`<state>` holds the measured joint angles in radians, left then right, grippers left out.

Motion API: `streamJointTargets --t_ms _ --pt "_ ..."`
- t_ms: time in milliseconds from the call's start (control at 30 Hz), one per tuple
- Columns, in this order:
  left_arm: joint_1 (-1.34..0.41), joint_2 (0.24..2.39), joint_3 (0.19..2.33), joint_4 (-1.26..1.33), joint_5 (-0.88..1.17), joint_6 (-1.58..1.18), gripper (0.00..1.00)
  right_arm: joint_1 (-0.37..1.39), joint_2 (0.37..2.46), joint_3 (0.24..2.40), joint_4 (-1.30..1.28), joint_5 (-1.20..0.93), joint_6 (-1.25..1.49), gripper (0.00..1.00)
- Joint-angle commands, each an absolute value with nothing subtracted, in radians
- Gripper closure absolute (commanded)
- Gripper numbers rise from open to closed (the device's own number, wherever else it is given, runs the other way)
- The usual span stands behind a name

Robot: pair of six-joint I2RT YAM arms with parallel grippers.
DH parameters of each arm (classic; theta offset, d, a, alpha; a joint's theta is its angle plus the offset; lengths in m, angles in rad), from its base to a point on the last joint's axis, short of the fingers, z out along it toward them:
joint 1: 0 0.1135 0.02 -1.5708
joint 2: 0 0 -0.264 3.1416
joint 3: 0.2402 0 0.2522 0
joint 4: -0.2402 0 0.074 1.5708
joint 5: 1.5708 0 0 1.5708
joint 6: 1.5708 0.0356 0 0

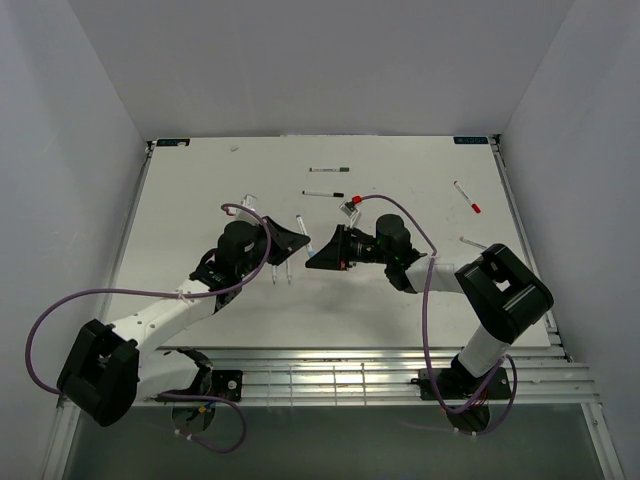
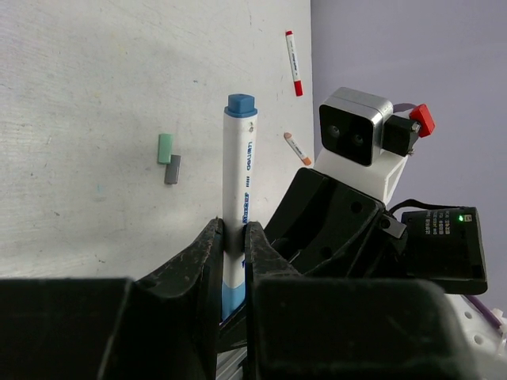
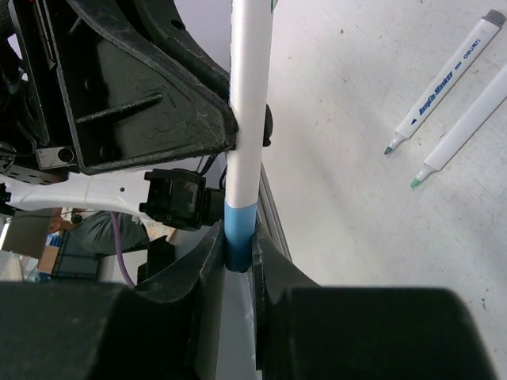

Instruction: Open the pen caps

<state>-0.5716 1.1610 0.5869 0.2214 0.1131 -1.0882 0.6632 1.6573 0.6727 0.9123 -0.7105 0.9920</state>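
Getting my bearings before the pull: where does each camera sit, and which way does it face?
Top: above and behind the bases, looking down on the table; left arm and right arm meet mid-table.
Left wrist: on the left arm, facing along the left jaws, shut on the pen; right arm beyond.
Right wrist: on the right arm, facing along the right jaws, shut on the blue cap; left arm beyond.
Shared: both wrist views show that pen.
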Motion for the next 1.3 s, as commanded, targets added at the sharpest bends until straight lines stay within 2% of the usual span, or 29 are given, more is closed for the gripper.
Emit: streamJointTargets --t_ms 0,67,133,267,600,767,800,833,900,933,967,1000,1033,1067,1100,1200,1267 --pt "-0.577 1.131 0.583 0.227 0.132 -1.072 0.80 0.669 1.637 0.703 0.933 -0.710 0.977 0.92" --pt "-0.577 1.127 0.583 0.229 0.130 -1.065 0.62 0.669 1.628 0.700 0.939 -0.726 0.985 0.92" --pt "-0.577 1.131 0.589 0.224 0.132 -1.052 0.56 0.669 1.625 0.693 0.959 -0.739 1.006 0.92" --pt "-0.577 1.146 0.597 0.222 0.143 -1.049 0.54 0.669 1.637 0.686 1.000 -0.762 1.038 0.92" --pt "-0.577 1.163 0.607 0.219 0.144 -1.026 0.68 0.670 1.723 0.672 1.221 -0.856 1.202 0.92" --pt "-0.577 1.175 0.633 0.198 0.138 -1.022 1.00 0.669 1.732 0.654 1.250 -0.851 1.232 0.92" --pt "-0.577 1.177 0.641 0.155 0.129 -1.026 1.00 0.669 1.721 0.655 1.212 -0.821 1.168 0.92" --pt "-0.577 1.178 0.652 0.128 0.112 -1.037 1.00 0.670 1.704 0.663 1.052 -0.795 1.113 0.92" --pt "-0.577 1.186 0.692 0.030 0.075 -1.040 1.00 0.672 1.632 0.720 0.802 -0.656 0.958 0.92" --pt "-0.577 1.189 0.705 -0.006 0.055 -1.052 1.00 0.686 1.608 0.756 0.499 -0.576 0.789 0.92" --pt "-0.580 1.192 0.719 -0.064 0.032 -1.064 1.00 0.701 1.562 0.805 0.324 -0.457 0.700 0.92" --pt "-0.581 1.195 0.745 -0.148 0.016 -1.077 1.00 0.724 1.549 0.863 0.176 -0.330 0.622 0.92" --pt "-0.589 1.200 0.756 -0.181 -0.050 -1.097 1.00 0.782 1.546 0.973 0.055 -0.058 0.521 0.92" --pt "-0.594 1.203 0.764 -0.210 -0.069 -1.106 1.00 0.810 1.554 1.018 -0.115 0.074 0.494 0.92" --pt "-0.595 1.212 0.775 -0.250 -0.086 -1.117 1.00 0.857 1.563 1.055 -0.171 0.257 0.471 0.92" --pt "-0.600 1.239 0.801 -0.293 -0.101 -1.129 1.00 0.943 1.633 1.175 -0.336 0.571 0.405 0.92" --pt "-0.600 1.246 0.811 -0.296 -0.100 -1.138 1.00 0.965 1.650 1.177 -0.382 0.664 0.385 0.92"
